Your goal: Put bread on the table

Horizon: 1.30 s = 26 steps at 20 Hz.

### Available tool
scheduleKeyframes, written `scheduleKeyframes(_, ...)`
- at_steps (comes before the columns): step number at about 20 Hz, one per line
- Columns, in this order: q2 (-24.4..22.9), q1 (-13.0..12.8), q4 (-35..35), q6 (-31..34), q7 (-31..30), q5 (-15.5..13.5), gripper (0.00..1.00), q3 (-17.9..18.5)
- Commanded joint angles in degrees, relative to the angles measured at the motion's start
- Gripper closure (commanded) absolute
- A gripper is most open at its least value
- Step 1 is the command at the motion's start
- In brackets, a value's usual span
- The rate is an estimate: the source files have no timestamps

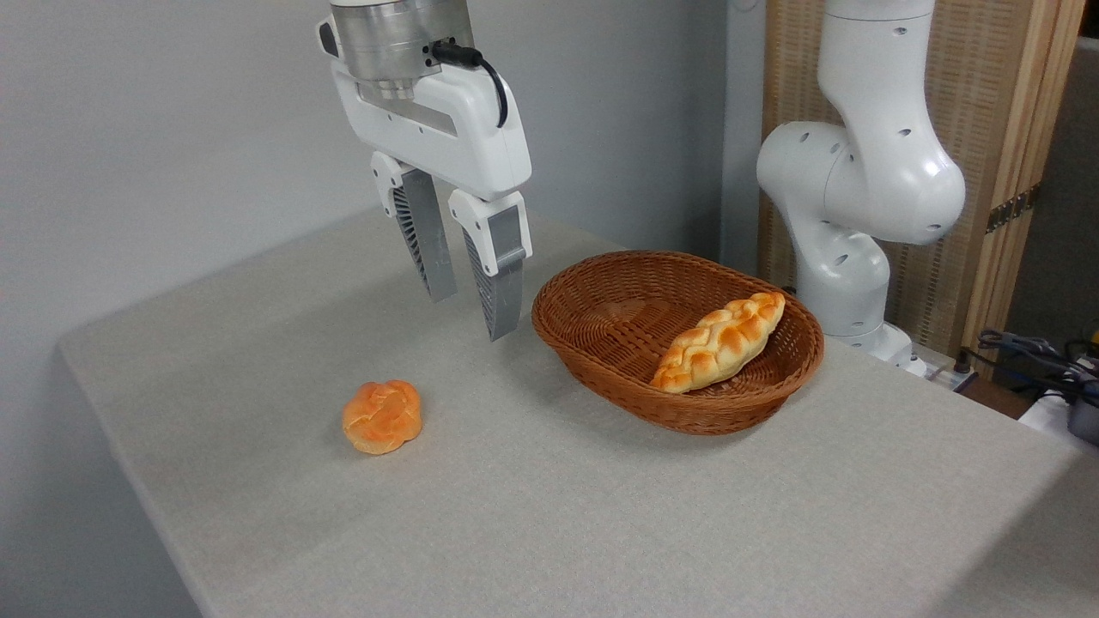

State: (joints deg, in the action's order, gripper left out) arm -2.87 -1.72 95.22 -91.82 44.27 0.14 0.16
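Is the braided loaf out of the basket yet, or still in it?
Still in. The bread lies inside the basket, leaning on its right wall; the tool hangs open and empty to the left.

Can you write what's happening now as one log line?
gripper: open, empty, above table | bread: in basket | bun: on table | step: not yet grasped

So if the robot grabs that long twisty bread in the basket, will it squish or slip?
The braided bread looks puffy, so it may dent a bit. Its bumpy plaits should help the gripper hold on. It leans on the basket wall, so it might tip when nudged.
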Motion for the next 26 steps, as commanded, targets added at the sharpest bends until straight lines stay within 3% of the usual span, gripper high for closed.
scheduleKeyframes(1, 0.2, 0.2, -0.6, -0.2, 0.0, -0.1, 0.0, 0.1)
scheduleKeyframes(17, -0.5, 0.3, 0.0, 0.4, 0.0, -0.1, 0.0, 0.2)
scheduleKeyframes(26, -5.6, 0.3, 6.4, 0.4, 0.3, -0.1, 0.0, 0.2)
